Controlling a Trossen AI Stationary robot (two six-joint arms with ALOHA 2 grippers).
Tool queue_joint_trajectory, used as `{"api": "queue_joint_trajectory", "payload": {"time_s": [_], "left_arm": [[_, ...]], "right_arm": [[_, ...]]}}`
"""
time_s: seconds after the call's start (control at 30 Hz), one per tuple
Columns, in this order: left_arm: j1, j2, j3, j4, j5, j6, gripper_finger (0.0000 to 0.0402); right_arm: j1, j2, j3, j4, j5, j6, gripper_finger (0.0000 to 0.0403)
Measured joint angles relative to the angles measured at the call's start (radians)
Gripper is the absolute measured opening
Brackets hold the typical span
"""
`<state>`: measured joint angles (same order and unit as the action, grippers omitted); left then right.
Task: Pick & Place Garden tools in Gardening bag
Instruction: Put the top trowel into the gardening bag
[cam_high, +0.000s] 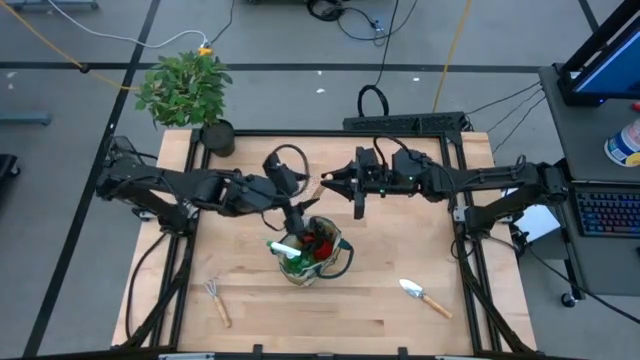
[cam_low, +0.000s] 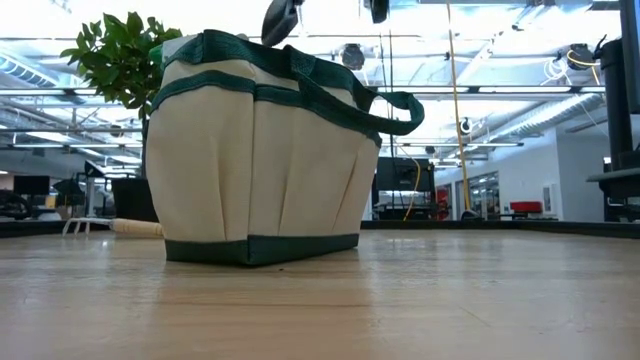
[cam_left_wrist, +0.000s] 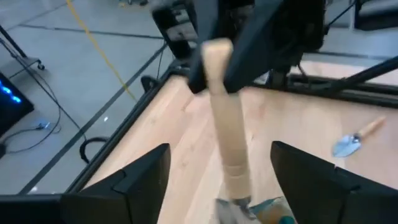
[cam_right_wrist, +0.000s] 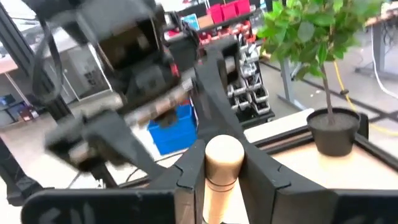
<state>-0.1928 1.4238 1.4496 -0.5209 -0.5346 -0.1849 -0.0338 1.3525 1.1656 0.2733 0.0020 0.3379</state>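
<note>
The beige gardening bag (cam_high: 312, 255) with green trim stands mid-table and fills the low view (cam_low: 260, 160). A green spray bottle (cam_high: 285, 247) and red gloves (cam_high: 322, 243) lie inside it. A wooden-handled tool (cam_left_wrist: 227, 124) stands over the bag, its metal end (cam_left_wrist: 231, 210) down by the bag. My right gripper (cam_high: 328, 185) is shut on the handle's top end. My left gripper (cam_high: 298, 215) is open above the bag, and its fingers (cam_left_wrist: 149, 180) stand apart on either side of the handle without touching it. My right gripper pinches the rounded free end of the wooden handle (cam_right_wrist: 222, 155) between its two fingers (cam_right_wrist: 189, 171). The fingers come roughly level from the table's right side and lie across the handle. The tool hangs down from the hold toward the bag, its handle end up.
A small rake (cam_high: 218, 300) lies near the front left, and a trowel (cam_high: 425, 297) near the front right. A leafy plant in a black pot (cam_high: 205, 110) stands at the far left corner. Bare wood lies around the bag.
</note>
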Motion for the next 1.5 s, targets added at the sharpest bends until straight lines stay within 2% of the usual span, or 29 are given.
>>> {"api": "queue_joint_trajectory", "payload": {"time_s": [0.23, 0.43, 0.8, 1.5], "left_arm": [[-0.008, -0.063, 0.002, -0.159, 0.067, -0.038, 0.0293], [-0.032, -0.097, -0.001, -0.250, 0.068, -0.064, 0.0294], [-0.063, -0.104, 0.001, -0.263, 0.064, -0.073, 0.0296], [-0.079, -0.103, 0.001, -0.232, 0.063, -0.113, 0.0296]], "right_arm": [[0.002, 0.000, 0.000, -0.093, -0.004, 0.029, 0.0063], [0.004, 0.000, 0.000, -0.176, -0.032, 0.043, 0.0063], [0.037, -0.018, -0.001, -0.270, -0.033, -0.019, 0.0063], [0.049, -0.035, 0.000, -0.258, 0.001, -0.133, 0.0063]]}}
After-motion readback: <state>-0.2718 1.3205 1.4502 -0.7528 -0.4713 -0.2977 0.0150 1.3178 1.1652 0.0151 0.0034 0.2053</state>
